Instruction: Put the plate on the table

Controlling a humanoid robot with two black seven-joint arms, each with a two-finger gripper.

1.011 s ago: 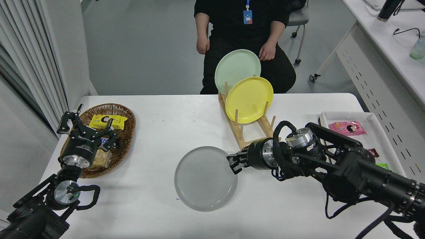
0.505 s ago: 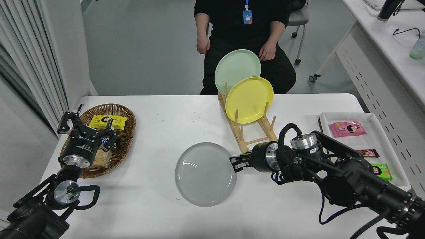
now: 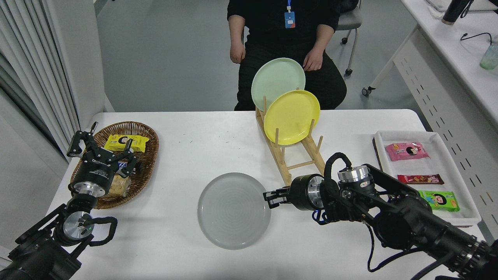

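The pale grey plate (image 3: 229,212) lies low and near flat on the white table (image 3: 186,155), at the front middle. My right gripper (image 3: 268,197) comes in from the right and is shut on the plate's right rim. I cannot tell whether the plate rests fully on the table. My left gripper (image 3: 102,146) is parked open at the lower left, over the basket.
A wooden rack (image 3: 301,163) just behind my right gripper holds a yellow plate (image 3: 291,116) and a mint green plate (image 3: 272,77). A wicker basket (image 3: 149,167) of snacks stands at the left. A white tray (image 3: 463,219) of snack packets stands at the right. A person (image 3: 280,39) sits at the far side.
My right gripper has moved left and toward the front with the plate. The plate was already near flat half a second ago and now sits lower. The left arm has not moved.
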